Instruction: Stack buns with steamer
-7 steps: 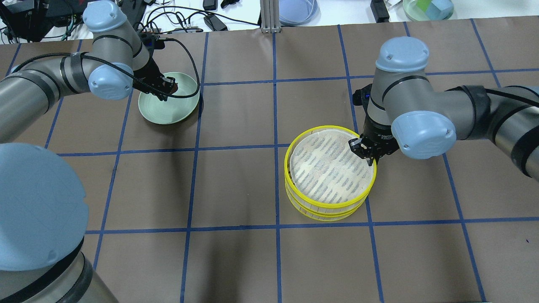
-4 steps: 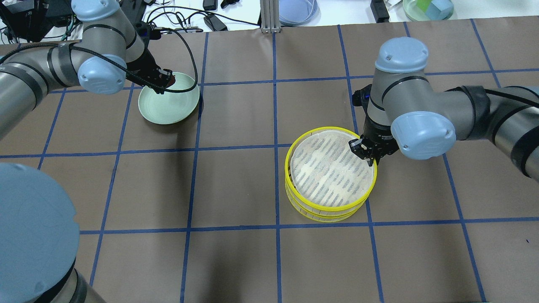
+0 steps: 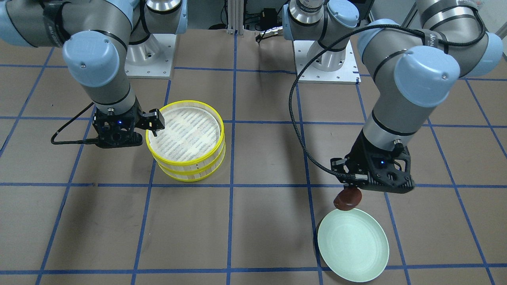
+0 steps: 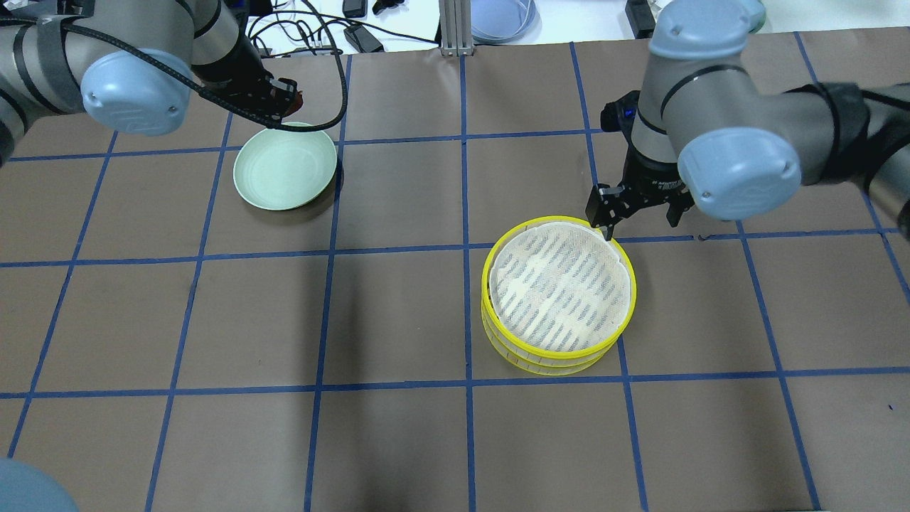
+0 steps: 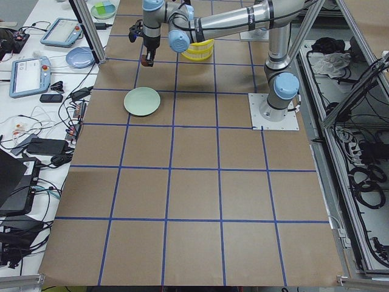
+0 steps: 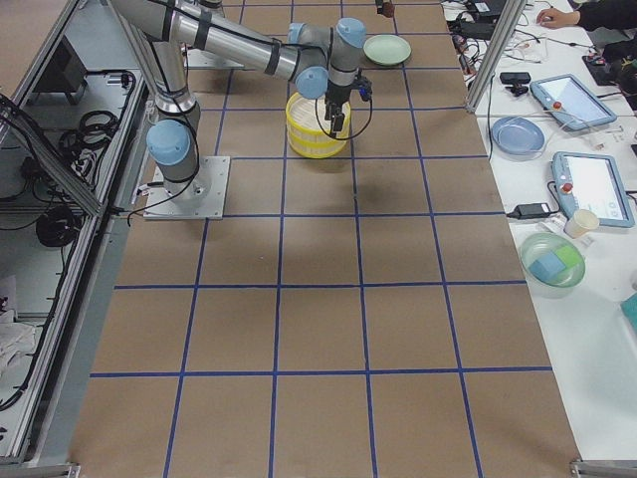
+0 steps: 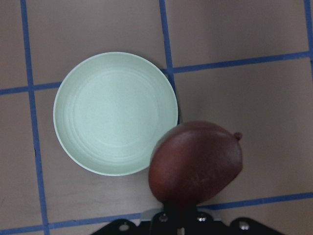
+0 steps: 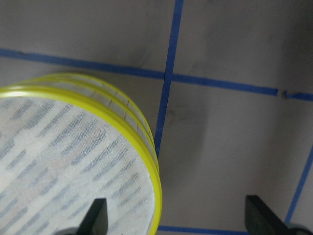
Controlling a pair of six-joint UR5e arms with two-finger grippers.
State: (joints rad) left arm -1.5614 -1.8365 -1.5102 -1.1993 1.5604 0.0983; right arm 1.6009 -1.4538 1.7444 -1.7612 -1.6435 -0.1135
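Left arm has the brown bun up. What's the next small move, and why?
Probably carry the brown bun toward the steamer's top tier: the left gripper holds it clear of the green plate, the top tier looks empty, and the right gripper, jaws open, hovers at its rim.

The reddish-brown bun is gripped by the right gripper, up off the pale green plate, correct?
Not quite: the left gripper grips it, not the right. The front-facing view shows the reddish-brown bun in that gripper, up off the pale green plate.
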